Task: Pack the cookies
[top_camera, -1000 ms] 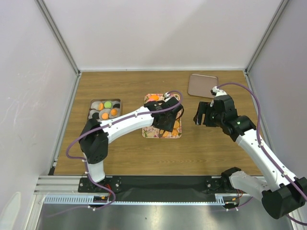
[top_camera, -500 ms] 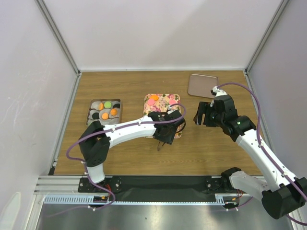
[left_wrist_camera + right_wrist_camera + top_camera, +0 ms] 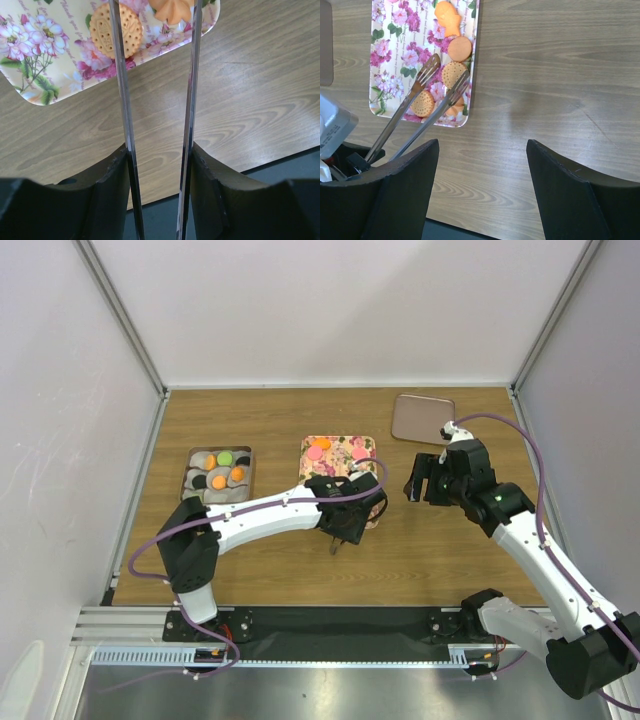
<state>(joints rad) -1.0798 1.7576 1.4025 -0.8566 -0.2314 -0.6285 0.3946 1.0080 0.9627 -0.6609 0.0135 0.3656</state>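
Change: over the past second the left gripper [image 3: 345, 523] has drawn back from above the flowered tray [image 3: 338, 465] to that tray's near edge, while the right gripper [image 3: 420, 483] has held its place.
Top view, cookies: pink and orange cookies [image 3: 315, 451] lie at the far end of the flowered tray. More cookies, orange, green and black, sit among white paper cups [image 3: 203, 459] in a metal box [image 3: 249, 454] on the left of the table [image 3: 260, 420].
Top view, brown tray [image 3: 422, 418]: it lies at the far right, beyond the right gripper.
Left wrist view, grip: the left gripper is clamped on a pair of tongs [image 3: 121, 75]. The two steel blades rise side by side from between the fingers, and their tips run out of frame.
Left wrist view, below: a corner of the flowered tray carries a tan dotted biscuit [image 3: 102, 30] partly behind the left blade. An orange biscuit [image 3: 172, 10] is cut off by the top edge, and the rest is wood.
Right wrist view, grip: the right gripper is spread wide above bare wood, with nothing between its fingers.
Right wrist view, tray: the tongs reach in from the lower left, tips apart, over the tray's near end. An orange shaped piece [image 3: 446, 19] and a round orange disc [image 3: 460, 48] lie past the tips, and tan rounds lie under them. Whether the tips touch any of them cannot be told.
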